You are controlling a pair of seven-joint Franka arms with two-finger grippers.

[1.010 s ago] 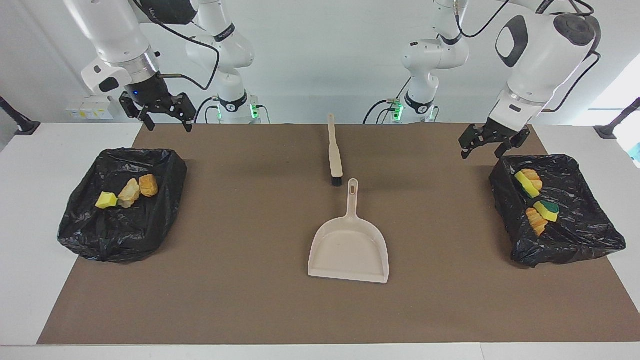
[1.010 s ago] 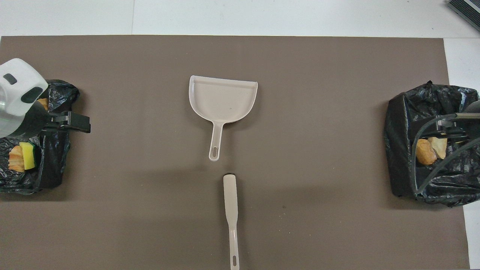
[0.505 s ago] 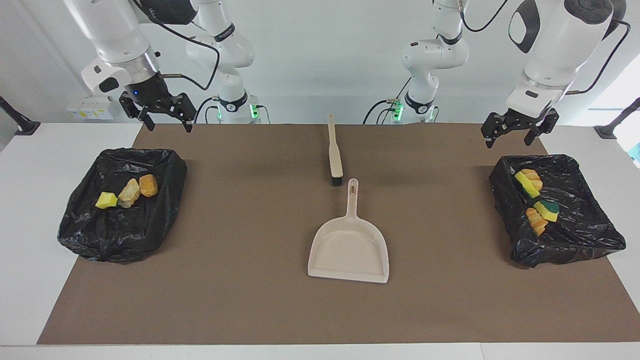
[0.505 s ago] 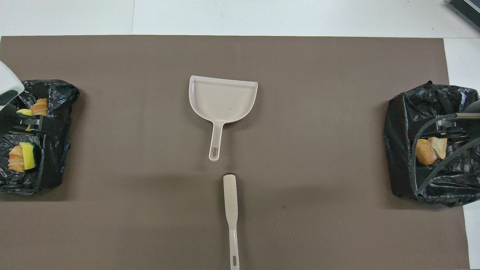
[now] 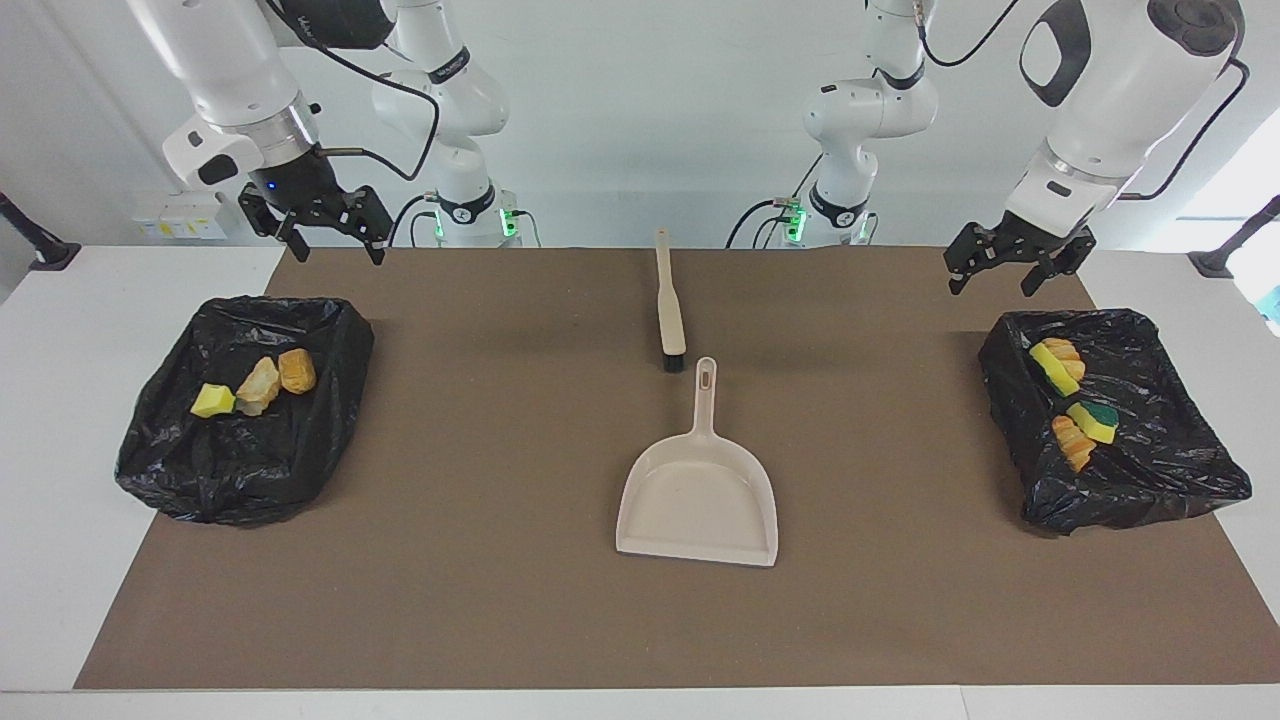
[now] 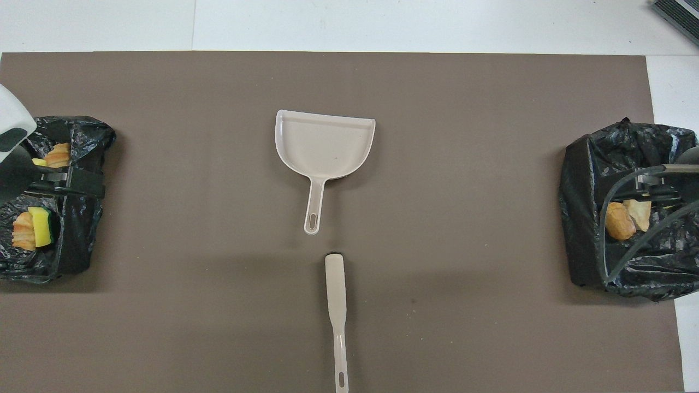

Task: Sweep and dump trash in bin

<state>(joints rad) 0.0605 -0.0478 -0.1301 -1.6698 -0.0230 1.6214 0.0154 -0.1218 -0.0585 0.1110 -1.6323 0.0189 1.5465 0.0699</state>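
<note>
Both grippers hang in the air with nothing in them, fingers spread apart. Raised over the brown mat [image 5: 480, 620] at the robots' edge of the table, the left gripper [image 5: 1010, 272] is just short of the bin liner at the left arm's end [image 5: 1160, 470], while the right gripper [image 5: 322, 230] hovers likewise just short of the bin liner at the right arm's end [image 5: 240, 470]. No brand mark or lettering can be read on either arm, though dark print on the right arm's upper housing may be a logo. Both containers are trays lined with crumpled black plastic, and all the trash sits inside them. At the left arm's end lie four pieces [image 5: 1072, 405]: a yellow sponge bit on an orange crusty chunk, then a green-backed sponge beside another chunk. At the right arm's end lie three pieces [image 5: 256, 386]: one yellow sponge bit and two tan to orange chunks touching in a row. Between the bins, mid-mat, lies the beige brush [image 5: 668, 305], bristles pointing away from the robots, and just farther out the empty beige dustpan [image 5: 700, 490], its handle toward the brush.
</note>
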